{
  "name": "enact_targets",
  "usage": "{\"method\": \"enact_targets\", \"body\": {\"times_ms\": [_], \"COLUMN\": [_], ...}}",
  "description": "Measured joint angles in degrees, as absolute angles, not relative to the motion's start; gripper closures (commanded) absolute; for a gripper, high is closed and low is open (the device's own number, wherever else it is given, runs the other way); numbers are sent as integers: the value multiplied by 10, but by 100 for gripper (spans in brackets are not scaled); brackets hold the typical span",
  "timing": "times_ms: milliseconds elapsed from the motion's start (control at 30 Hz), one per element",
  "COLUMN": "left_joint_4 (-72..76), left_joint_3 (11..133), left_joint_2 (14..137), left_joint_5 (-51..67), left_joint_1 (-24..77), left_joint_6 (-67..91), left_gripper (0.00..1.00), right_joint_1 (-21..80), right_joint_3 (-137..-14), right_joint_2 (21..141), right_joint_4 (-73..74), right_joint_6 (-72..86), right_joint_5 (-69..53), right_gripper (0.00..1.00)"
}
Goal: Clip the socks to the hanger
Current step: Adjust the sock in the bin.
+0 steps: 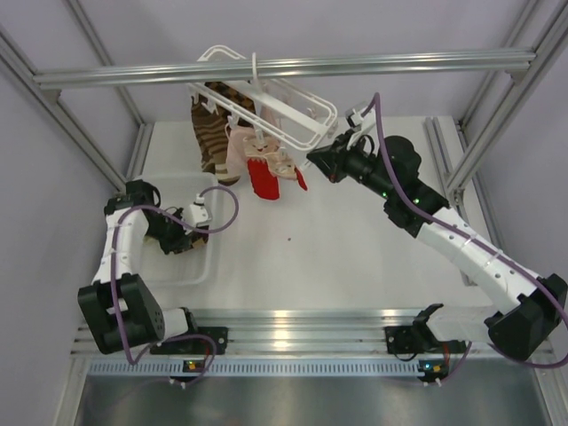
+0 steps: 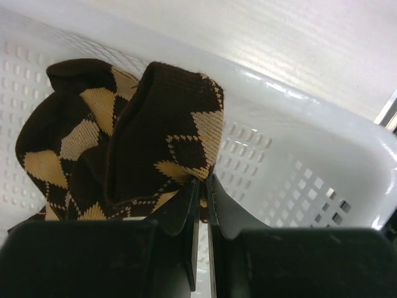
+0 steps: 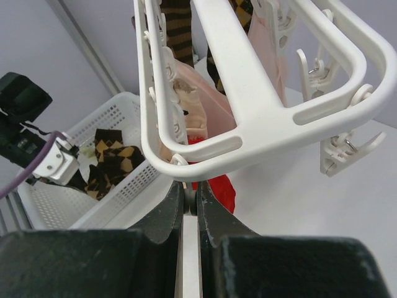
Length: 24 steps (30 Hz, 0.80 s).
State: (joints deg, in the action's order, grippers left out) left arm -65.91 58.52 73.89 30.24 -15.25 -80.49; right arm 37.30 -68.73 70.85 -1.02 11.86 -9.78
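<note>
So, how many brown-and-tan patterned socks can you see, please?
3: two socks hang from the hanger; the other sock lies in the basket, pinched by the left hand. More may be hidden.

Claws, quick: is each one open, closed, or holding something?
Left claw: closed, pinching the diamond sock.
Right claw: closed on the hanger frame.

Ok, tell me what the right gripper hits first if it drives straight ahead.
The hanger: the right gripper's tips sit at its white rim, seemingly pinching it; the red sock hangs just behind.
</note>
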Motion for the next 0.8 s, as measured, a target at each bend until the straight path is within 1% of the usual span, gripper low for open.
{"method": "enact_targets", "body": {"times_ms": [100,200,267,300,367,433,467,567,767,800], "left_joint_4": [-644,-607,-575,-555,-517,-489,-483,-470,-461,-461], "left_joint_3": [577,577,577,577,577,581,587,610,622,623], "left_joint_2": [761,785,803,810,820,829,836,853,837,832], "left_joint_5": [287,283,277,275,273,270,268,261,258,258], "left_joint_1": [-152,-149,-146,-145,-143,-141,-141,-140,-139,-139], "left_joint_6": [-820,-810,-792,-780,-751,-708,-681,-604,-456,-434], "left_gripper": [88,79,69,66,60,58,48,47,38,38], "right_joint_1": [374,375,377,378,379,380,381,381,381,381], "right_joint_3": [-692,-696,-699,-700,-703,-708,-710,-715,-718,-720], "right_joint_2": [709,709,710,710,710,710,711,713,715,716], "right_joint_4": [-7,-4,-2,-2,1,4,5,5,5,7], "right_joint_6": [116,116,115,115,115,114,113,108,100,99], "right_joint_5": [-97,-96,-94,-93,-92,-90,-89,-85,-76,-76], "right_gripper": [100,100,100,100,100,100,100,100,100,100]}}
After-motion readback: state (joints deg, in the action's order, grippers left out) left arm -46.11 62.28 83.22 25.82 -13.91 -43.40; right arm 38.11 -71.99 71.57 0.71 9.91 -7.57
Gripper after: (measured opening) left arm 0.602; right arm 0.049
